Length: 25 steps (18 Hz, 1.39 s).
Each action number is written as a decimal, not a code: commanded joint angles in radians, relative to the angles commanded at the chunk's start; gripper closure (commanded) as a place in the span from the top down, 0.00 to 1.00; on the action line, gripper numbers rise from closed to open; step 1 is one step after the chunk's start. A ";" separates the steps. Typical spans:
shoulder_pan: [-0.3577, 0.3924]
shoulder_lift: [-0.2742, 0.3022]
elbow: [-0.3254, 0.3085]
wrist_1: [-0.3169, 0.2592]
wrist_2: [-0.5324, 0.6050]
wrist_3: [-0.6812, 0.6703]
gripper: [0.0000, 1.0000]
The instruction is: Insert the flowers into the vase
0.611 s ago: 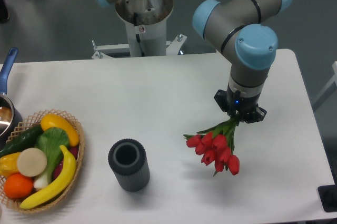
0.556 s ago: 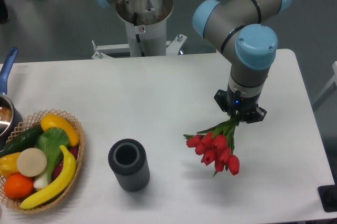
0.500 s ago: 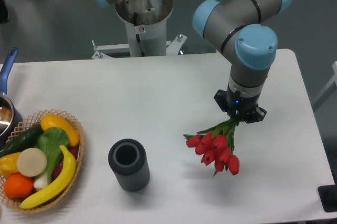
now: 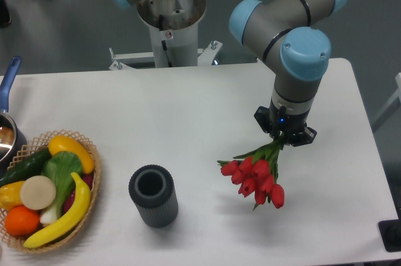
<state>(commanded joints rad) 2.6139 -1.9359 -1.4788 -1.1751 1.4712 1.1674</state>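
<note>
Meanwhile almost nothing has changed over the last half second: the gripper stays clenched on the green stems of the flowers, whose red buds hang down well to the right of the vase, at most a hair nearer it. The vase stands upright and open-mouthed. The carry toward it seems barely begun, and the buds point downward, so the bunch likely needs turning.

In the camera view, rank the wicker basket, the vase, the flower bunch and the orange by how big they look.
1. wicker basket, clearly largest, though cut off by the frame edge.
2. flowers and vase: they look about alike, so no ranking between them.
3. orange, smallest.
</note>
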 joint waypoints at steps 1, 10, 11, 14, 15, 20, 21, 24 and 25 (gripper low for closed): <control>-0.005 -0.002 -0.002 0.020 -0.006 -0.003 0.00; -0.015 0.011 -0.005 0.152 -0.287 -0.047 0.00; -0.015 0.011 -0.006 0.164 -0.323 -0.069 0.00; -0.017 0.011 -0.006 0.184 -0.437 -0.080 0.00; -0.017 0.009 -0.006 0.184 -0.480 -0.080 0.00; -0.014 0.011 -0.035 0.186 -0.691 -0.075 0.00; -0.011 0.011 -0.037 0.186 -0.741 -0.077 0.00; -0.005 0.011 -0.041 0.187 -0.845 -0.074 0.00; -0.003 0.011 -0.049 0.202 -0.874 -0.074 0.00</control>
<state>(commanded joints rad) 2.6108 -1.9251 -1.5278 -0.9727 0.5970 1.0937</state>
